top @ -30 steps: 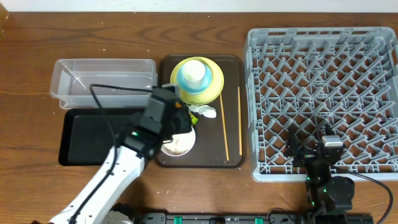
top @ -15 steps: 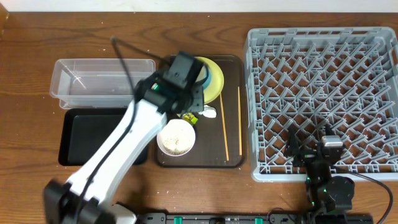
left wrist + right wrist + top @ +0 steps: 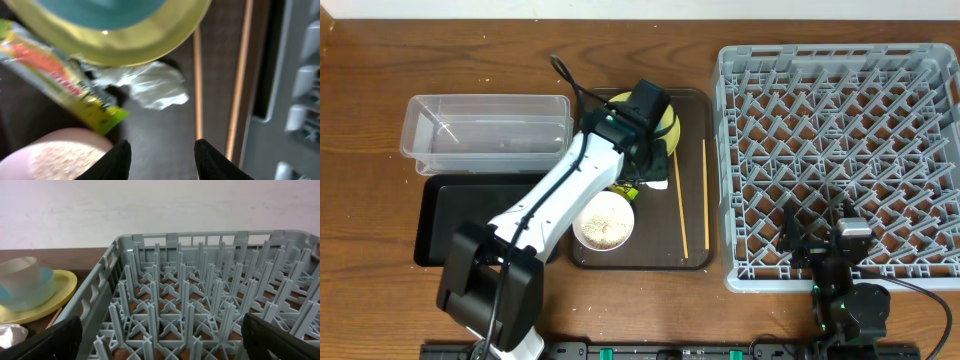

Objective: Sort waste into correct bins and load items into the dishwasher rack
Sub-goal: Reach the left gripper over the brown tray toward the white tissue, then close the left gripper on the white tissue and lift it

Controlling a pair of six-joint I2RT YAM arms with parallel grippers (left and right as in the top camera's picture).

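Overhead, the left end effector (image 3: pixel 648 168) hangs over the serving tray (image 3: pixel 695 180). From the left wrist, its jaws stand apart and empty above the crumpled tissue (image 3: pixel 150 85), just beside the wrapper (image 3: pixel 65 82). Closing off-centre could snag both. From the right wrist, the right end effector (image 3: pixel 160 337) gapes empty at the dishwasher rack (image 3: pixel 200 305).

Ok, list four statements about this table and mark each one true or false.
1. The chopsticks lie on the brown tray. True.
2. The yellow plate sits in the dishwasher rack. False: it is on the brown tray.
3. The left gripper is shut on the tissue. False: its jaws are open with nothing between them, and the tissue lies on the tray.
4. The white bowl holds rice. True.
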